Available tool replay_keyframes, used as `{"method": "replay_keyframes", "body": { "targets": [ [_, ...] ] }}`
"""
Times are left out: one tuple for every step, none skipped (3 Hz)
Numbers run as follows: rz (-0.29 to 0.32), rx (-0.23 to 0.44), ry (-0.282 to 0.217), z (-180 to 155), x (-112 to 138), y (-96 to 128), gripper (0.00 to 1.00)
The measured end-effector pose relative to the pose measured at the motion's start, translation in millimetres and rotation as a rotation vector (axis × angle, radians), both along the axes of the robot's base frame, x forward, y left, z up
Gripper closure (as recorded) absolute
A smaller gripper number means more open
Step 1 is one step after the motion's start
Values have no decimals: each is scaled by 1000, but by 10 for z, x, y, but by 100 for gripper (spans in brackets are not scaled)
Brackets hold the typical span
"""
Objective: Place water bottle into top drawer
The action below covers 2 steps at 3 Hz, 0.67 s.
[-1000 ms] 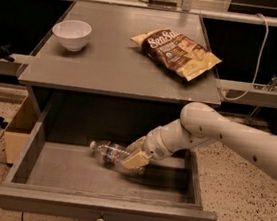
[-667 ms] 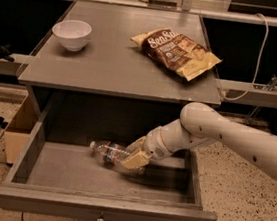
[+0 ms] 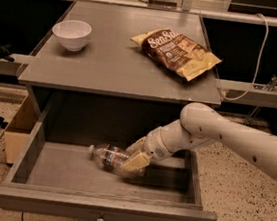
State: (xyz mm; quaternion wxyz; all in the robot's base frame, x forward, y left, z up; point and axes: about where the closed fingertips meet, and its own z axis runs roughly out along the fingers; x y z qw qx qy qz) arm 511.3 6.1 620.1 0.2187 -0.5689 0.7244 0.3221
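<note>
While our end effector sits inside the top drawer, we see it letting go of the water bottle lying on the floor.

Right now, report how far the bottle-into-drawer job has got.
Done: the top drawer stands pulled open, and the water bottle lies on its side on the drawer floor, cap toward the left. In hand: the pincer is down inside the drawer at the bottle's right end; it is opening to let go of the bottle. Left: probably only finishing letting go and lifting the arm clear.
</note>
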Motion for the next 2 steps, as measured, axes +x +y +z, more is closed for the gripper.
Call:
{"method": "replay_keyframes", "body": {
  "targets": [
    [0, 0, 0, 0, 0, 1, 0],
    [0, 0, 0, 0, 0, 1, 0]
  ]
}}
